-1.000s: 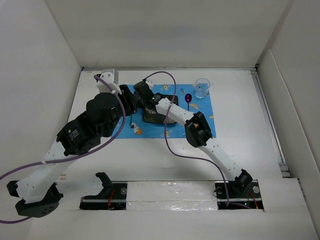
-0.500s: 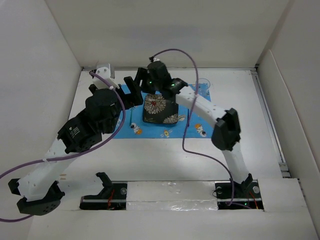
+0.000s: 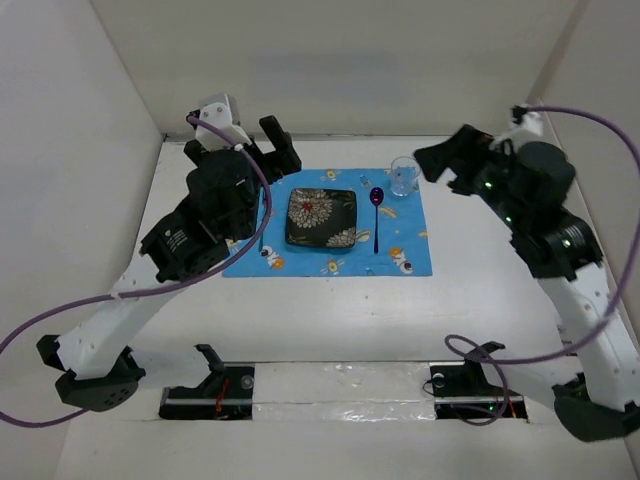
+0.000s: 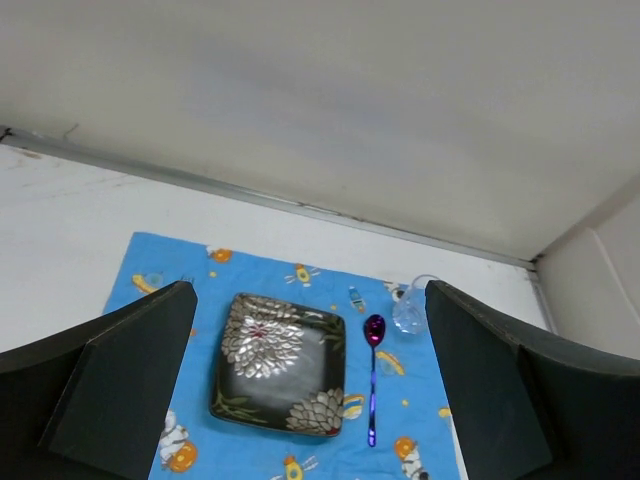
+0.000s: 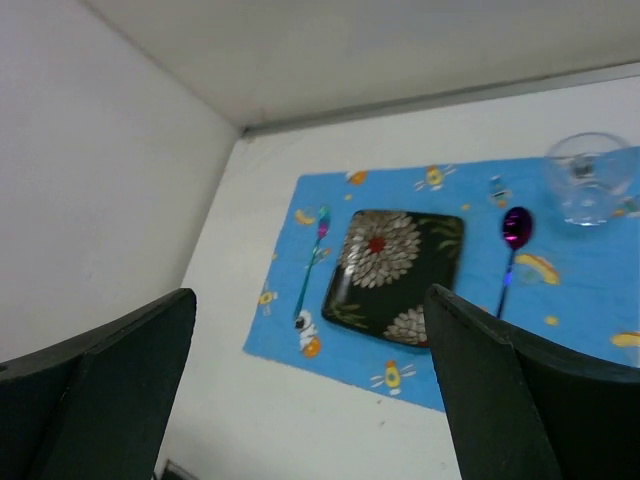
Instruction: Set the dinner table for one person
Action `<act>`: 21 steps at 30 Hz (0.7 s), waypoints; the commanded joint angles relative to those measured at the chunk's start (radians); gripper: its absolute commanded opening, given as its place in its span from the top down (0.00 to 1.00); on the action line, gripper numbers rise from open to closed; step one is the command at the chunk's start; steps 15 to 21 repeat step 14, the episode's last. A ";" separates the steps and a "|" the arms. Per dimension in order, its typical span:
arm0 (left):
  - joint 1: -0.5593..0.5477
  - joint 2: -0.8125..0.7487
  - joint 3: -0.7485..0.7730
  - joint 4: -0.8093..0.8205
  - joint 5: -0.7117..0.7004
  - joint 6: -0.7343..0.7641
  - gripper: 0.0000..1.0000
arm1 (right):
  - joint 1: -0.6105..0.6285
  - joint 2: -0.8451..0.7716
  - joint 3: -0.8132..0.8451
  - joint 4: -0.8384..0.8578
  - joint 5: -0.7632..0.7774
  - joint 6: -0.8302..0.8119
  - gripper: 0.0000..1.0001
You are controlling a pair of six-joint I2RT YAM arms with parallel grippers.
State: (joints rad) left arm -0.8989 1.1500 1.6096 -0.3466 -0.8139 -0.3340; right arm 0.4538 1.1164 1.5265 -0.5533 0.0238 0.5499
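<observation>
Matte white dinner table [image 3: 300, 310] bounded by walls [image 3: 80, 150], open room nearside, blue cloth placemat [image 3: 410, 255] far centre bearing glossy square plate [image 3: 321, 217], left gripper [image 4: 308, 290] spread wide, right gripper [image 5: 310, 292] too, both empty.

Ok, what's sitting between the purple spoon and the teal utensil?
The black flowered plate lies between them, spoon to one side and teal utensil to the other. The right wrist view shows it best.

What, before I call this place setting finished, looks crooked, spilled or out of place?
Nothing stands out. The plate sits square on the blue placemat, a purple spoon lies straight on its right, a teal utensil on its left, and the glass stands upright at the mat's far right corner.
</observation>
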 commanded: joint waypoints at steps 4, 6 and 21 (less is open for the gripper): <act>0.005 0.013 0.049 -0.141 -0.082 -0.074 0.01 | -0.193 -0.257 -0.152 -0.011 0.332 0.025 0.00; 0.005 0.004 0.032 -0.161 -0.047 -0.108 0.01 | -0.193 -0.245 -0.173 -0.017 0.349 0.007 0.00; 0.005 0.002 -0.034 -0.147 0.022 -0.172 0.01 | -0.204 -0.119 -0.169 0.027 0.222 0.010 0.00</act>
